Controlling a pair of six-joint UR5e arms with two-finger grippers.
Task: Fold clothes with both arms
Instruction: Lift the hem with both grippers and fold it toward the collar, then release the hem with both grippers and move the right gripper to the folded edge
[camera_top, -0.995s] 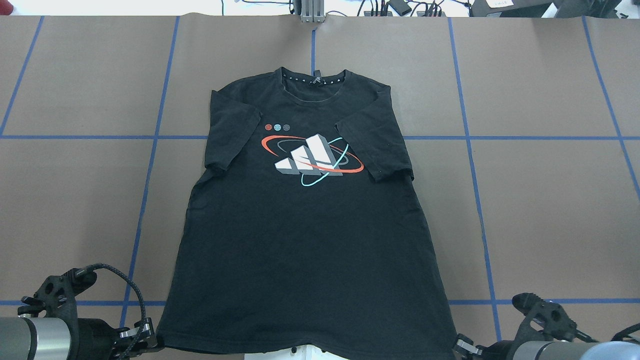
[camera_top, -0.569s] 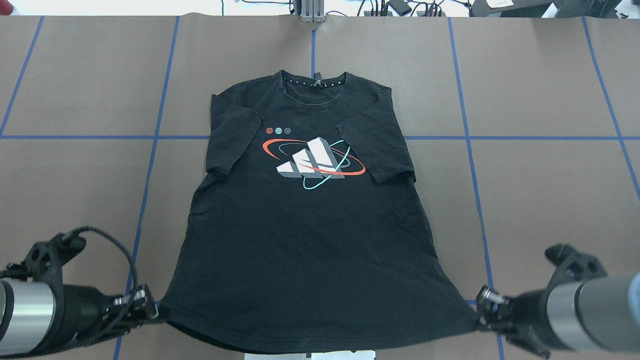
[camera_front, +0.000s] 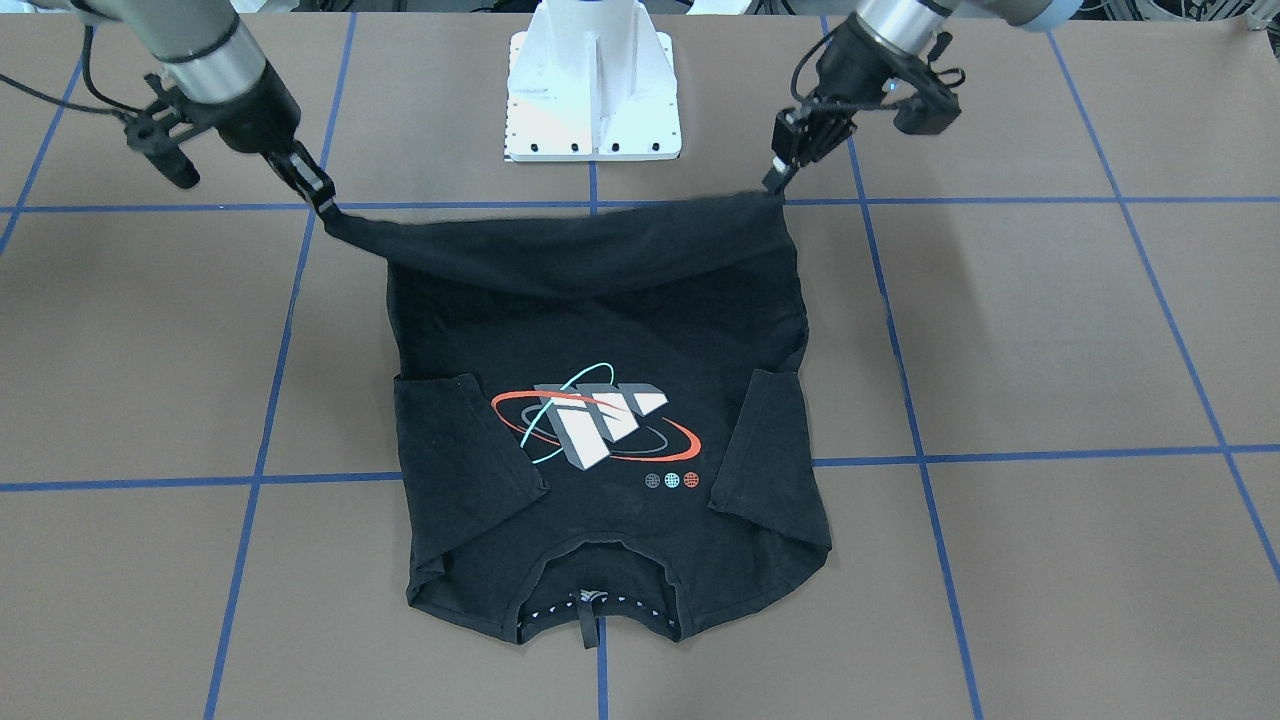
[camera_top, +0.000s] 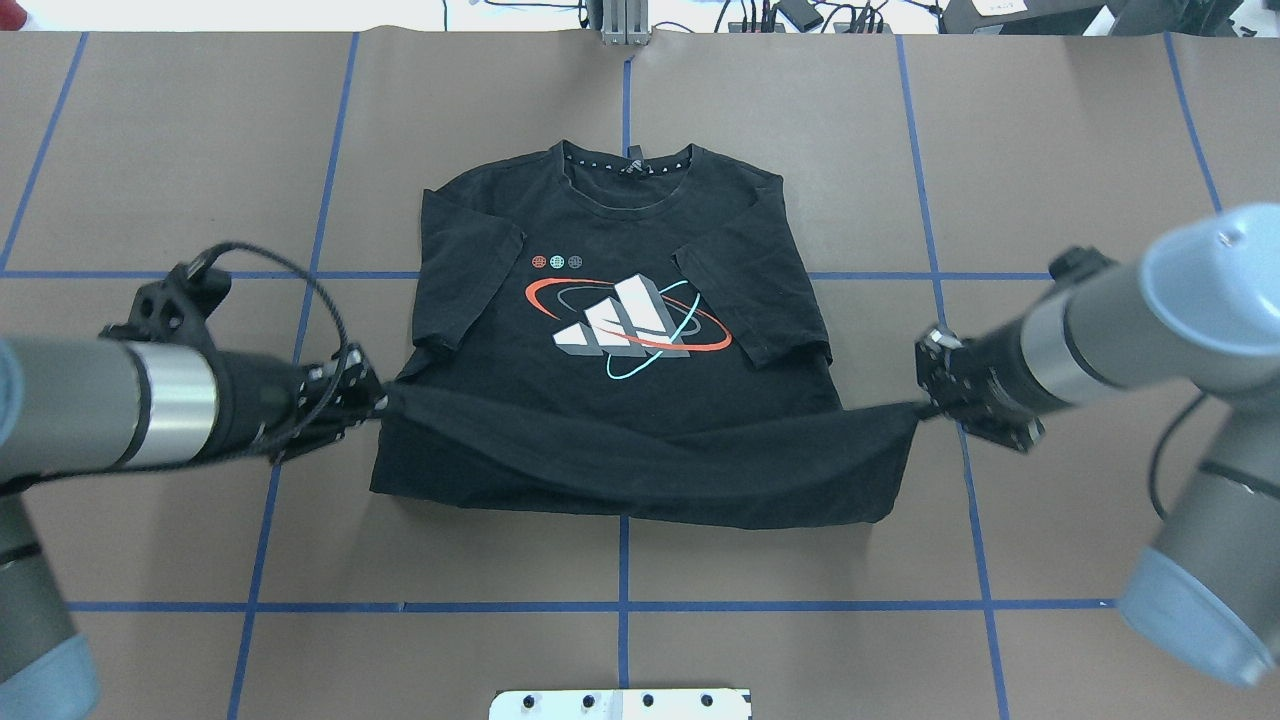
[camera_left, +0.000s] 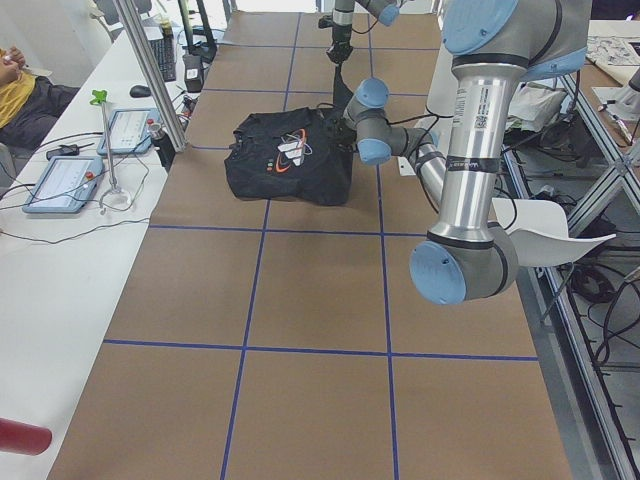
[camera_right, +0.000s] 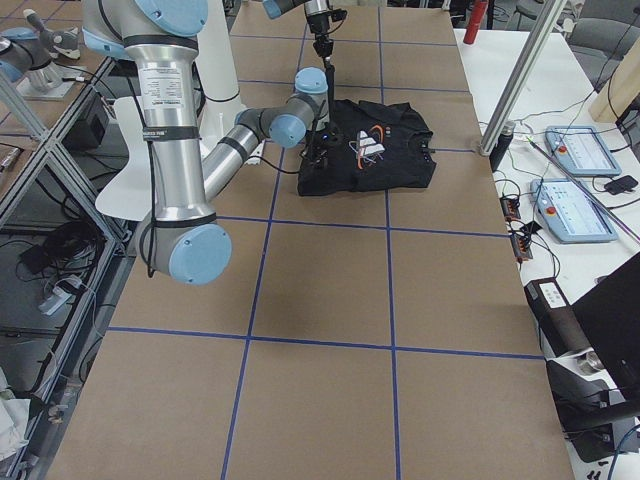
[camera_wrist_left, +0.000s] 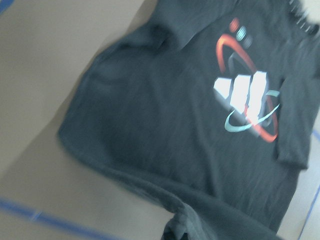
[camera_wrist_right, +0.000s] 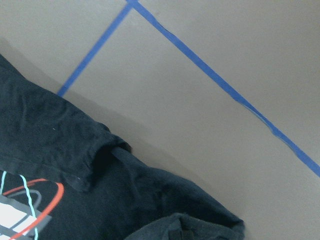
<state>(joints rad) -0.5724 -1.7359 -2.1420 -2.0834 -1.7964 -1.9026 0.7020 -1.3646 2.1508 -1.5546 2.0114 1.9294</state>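
The black T-shirt (camera_top: 600, 400) lies face up, collar at the far side, its print (camera_top: 625, 325) showing. Its hem is lifted and stretched taut between both grippers, above the shirt's lower half. My left gripper (camera_top: 375, 400) is shut on the left hem corner. My right gripper (camera_top: 925, 405) is shut on the right hem corner. In the front-facing view the shirt (camera_front: 600, 330) hangs from the left gripper (camera_front: 775, 185) and the right gripper (camera_front: 325, 205). Both sleeves are folded inward. The left wrist view shows the shirt (camera_wrist_left: 165, 130) below; the right wrist view shows a sleeve (camera_wrist_right: 45, 140).
The brown table (camera_top: 1050, 150) carries a grid of blue tape lines. The white pedestal mount (camera_front: 593, 85) stands at the robot's edge. A metal post (camera_top: 622, 20) is at the far edge. Benches with tablets (camera_left: 60, 180) flank the table's far side.
Both grippers have risen from the near table edge and carried the hem away from the robot toward the print. The shirt's lower part now doubles over itself.
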